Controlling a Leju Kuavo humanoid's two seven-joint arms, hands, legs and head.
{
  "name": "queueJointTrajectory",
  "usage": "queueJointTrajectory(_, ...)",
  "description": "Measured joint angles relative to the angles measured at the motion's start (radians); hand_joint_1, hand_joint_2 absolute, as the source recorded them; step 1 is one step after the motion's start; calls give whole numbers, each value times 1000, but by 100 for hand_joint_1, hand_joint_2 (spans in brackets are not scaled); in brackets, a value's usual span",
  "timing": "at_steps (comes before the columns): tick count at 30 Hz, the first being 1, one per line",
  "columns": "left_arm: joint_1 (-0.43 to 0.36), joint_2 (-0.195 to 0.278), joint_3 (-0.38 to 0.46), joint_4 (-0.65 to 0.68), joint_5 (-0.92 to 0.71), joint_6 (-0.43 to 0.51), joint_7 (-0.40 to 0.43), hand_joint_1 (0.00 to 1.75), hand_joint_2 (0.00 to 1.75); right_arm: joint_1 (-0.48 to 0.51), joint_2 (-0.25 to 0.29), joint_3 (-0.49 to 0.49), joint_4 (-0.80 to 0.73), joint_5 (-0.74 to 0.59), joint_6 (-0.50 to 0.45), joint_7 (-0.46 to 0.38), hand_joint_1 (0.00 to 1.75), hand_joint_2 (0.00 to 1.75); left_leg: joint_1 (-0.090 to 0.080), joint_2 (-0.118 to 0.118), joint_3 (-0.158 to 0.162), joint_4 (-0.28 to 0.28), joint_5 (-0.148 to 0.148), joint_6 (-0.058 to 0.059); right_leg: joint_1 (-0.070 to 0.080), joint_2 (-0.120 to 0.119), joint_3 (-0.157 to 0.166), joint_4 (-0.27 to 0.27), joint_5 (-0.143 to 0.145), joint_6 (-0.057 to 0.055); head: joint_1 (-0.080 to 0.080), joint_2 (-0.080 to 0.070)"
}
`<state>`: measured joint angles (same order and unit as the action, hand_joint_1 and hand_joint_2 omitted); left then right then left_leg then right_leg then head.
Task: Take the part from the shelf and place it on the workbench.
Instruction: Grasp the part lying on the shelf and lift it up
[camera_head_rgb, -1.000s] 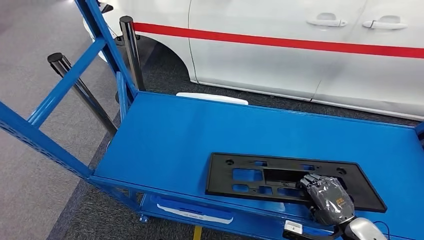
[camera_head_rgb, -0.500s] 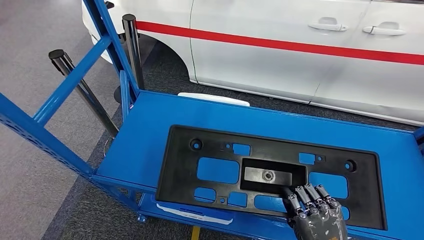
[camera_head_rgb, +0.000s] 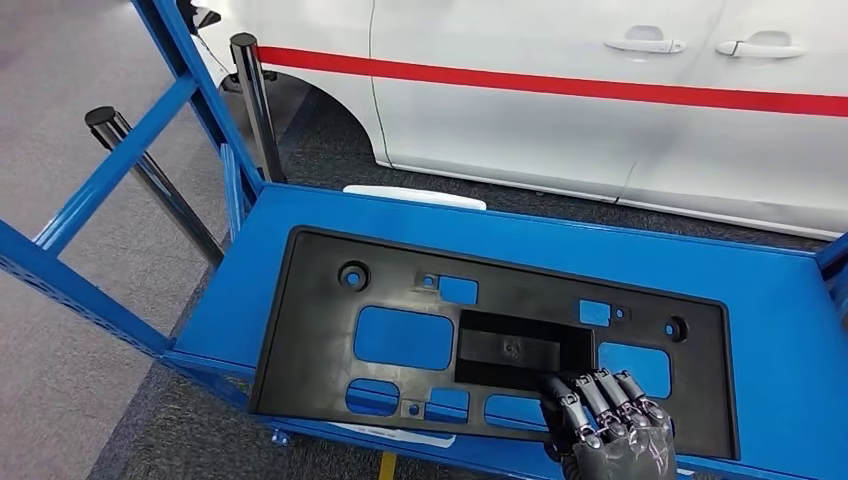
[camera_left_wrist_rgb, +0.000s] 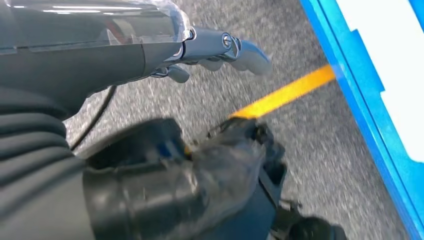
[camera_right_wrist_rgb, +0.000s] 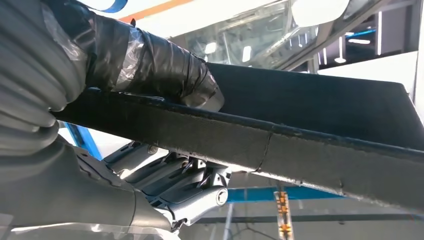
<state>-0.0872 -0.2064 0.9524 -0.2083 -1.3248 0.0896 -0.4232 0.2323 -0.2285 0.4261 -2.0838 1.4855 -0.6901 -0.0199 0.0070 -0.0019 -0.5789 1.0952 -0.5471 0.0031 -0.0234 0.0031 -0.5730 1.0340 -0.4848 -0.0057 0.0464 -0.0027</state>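
Our right hand (camera_head_rgb: 610, 430) grips the near edge of the black plate (camera_head_rgb: 400, 300), held over the blue shelf (camera_head_rgb: 770, 290).

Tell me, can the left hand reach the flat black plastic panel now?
Probably not at once: the left hand hangs low over grey floor beside the shelf, while the right hand holds the flat black plastic panel.
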Motion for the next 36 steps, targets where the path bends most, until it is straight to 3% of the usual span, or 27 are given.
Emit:
queueJointTrajectory(2, 1, 0, 2, 0, 5, -4, 0, 0, 175, -7, 2, 14, 1, 0, 0, 6, 175, 175, 1, 0, -63, 138, -67, -4, 3, -2, -2, 0, 0, -6, 0, 0)
queueJointTrajectory(3, 2, 0, 4, 0, 9, -2, 1, 0, 175, -8, 3, 21, 1, 0, 0, 10, 175, 175, 1, 0, -89, 192, -84, -4, 6, -3, -2, 0, 0, -7, 0, 0)
queueJointTrajectory(4, 4, 0, 7, 0, 12, 4, 2, 0, 175, -9, 3, 27, 2, 0, 0, 13, 175, 175, 1, 0, -98, 212, -80, -2, 9, -3, -2, 0, 0, -8, 0, 0)
queueJointTrajectory(5, 4, 0, 10, 0, 14, 13, 5, 0, 175, -10, 3, 33, 3, 0, 0, 17, 175, 175, 0, 0, -87, 188, -56, 2, 11, -2, 0, 0, -1, -8, 0, 0)
queueJointTrajectory(7, 4, 0, 16, 0, 16, 40, 21, 0, 175, -12, 3, 44, 4, 0, 0, 26, 175, 175, -4, 0, -28, 60, 17, 15, 14, -1, 4, 0, -2, -9, 0, 0)
queueJointTrajectory(9, 2, 1, 21, 0, 18, 65, 37, 0, 175, -15, 4, 53, 6, 0, 0, 35, 175, 175, -9, -1, 20, -48, 53, 26, 17, 0, 3, 2, -3, -5, 0, 0)
queueJointTrajectory(12, 2, 1, 27, 0, 22, 90, 49, 0, 175, -17, 4, 58, 10, -1, 0, 39, 175, 175, -11, -1, 30, -78, 57, 32, 16, -1, -2, 1, -1, 8, 0, 0)
queueJointTrajectory(14, 2, 1, 28, 0, 22, 112, 54, 0, 175, -18, 5, 60, 12, -1, 0, 42, 175, 175, -7, 1, 35, -91, 65, 41, 15, -2, -9, 23, -19, 16, 1, 0)
queueJointTrajectory(17, 0, 0, 29, 0, 14, 143, 63, 0, 175, -16, 5, 60, 10, -1, 0, 53, 175, 175, -5, 4, 37, -98, 70, 51, 11, -2, -81, 180, -105, 27, 2, 0)
queueJointTrajectory(18, 1, 0, 29, 0, 10, 152, 67, 0, 175, -13, 5, 60, 8, -1, 0, 58, 175, 175, -5, 5, 37, -97, 70, 51, 9, -2, -108, 235, -124, 30, 2, 0)
queueJointTrajectory(19, 1, 0, 29, 0, 8, 159, 71, 0, 175, -10, 5, 58, 4, -1, 0, 64, 175, 175, -5, 5, 37, -95, 69, 51, 7, -2, -121, 261, -125, 33, 2, 0)
queueJointTrajectory(20, 1, -1, 29, 0, 6, 164, 73, 0, 175, -7, 5, 56, -1, -1, 0, 68, 175, 175, -5, 5, 37, -93, 68, 50, 4, -2, -116, 250, -106, 36, 2, 0)
queueJointTrajectory(23, 1, -2, 29, 0, 3, 170, 74, 0, 175, -1, 6, 50, -21, 0, 0, 85, 175, 175, -4, 3, 35, -76, 56, 39, -1, -3, -35, 79, -19, 37, 2, 0)
queueJointTrajectory(25, 1, -2, 29, 0, 4, 173, 75, 0, 175, 5, 8, 46, -33, 0, 0, 95, 175, 175, -7, 2, 30, -67, 50, 29, 2, -2, -11, 21, -6, 31, 1, 0)
queueJointTrajectory(27, 1, -2, 29, 0, 4, 173, 75, 0, 175, 12, 10, 42, -42, 0, 0, 101, 175, 175, -7, 2, 29, -66, 50, 19, 5, 1, -13, 19, -5, 19, 0, 0)
queueJointTrajectory(29, 1, -2, 29, 0, 4, 174, 75, 0, 175, 15, 11, 38, -49, 0, 0, 104, 175, 175, -3, 2, 22, -47, 30, 9, 5, 0, -13, 14, 0, 6, 0, 0)
queueJointTrajectory(31, 0, -2, 29, 0, 4, 176, 76, 0, 175, 17, 14, 36, -56, 0, 0, 107, 175, 175, -1, 2, -12, 37, -29, 0, 4, -3, -16, 10, 5, -3, 0, 0)
queueJointTrajectory(33, 2, -3, 29, 0, 4, 177, 78, 0, 175, 21, 17, 32, -60, 0, 0, 112, 175, 175, -1, 2, -61, 160, -90, -4, 7, -4, -21, 11, 7, -8, 0, 0)
queueJointTrajectory(34, 3, -2, 29, 0, 4, 178, 80, 0, 175, 25, 19, 30, -60, 0, 0, 115, 175, 175, -1, 2, -73, 197, -99, -4, 9, -5, -23, 12, 8, -9, 0, 0)
queueJointTrajectory(35, 5, -2, 29, 0, 4, 178, 81, 0, 175, 27, 20, 29, -60, 0, 0, 116, 175, 175, -1, 2, -67, 194, -88, -2, 10, -4, -24, 13, 9, -10, 0, 0)
queueJointTrajectory(36, 5, -2, 29, 0, 4, 179, 83, 0, 175, 29, 20, 28, -61, 0, 0, 118, 175, 175, -1, 2, -43, 155, -61, 1, 11, -4, -24, 15, 9, -10, 0, 0)
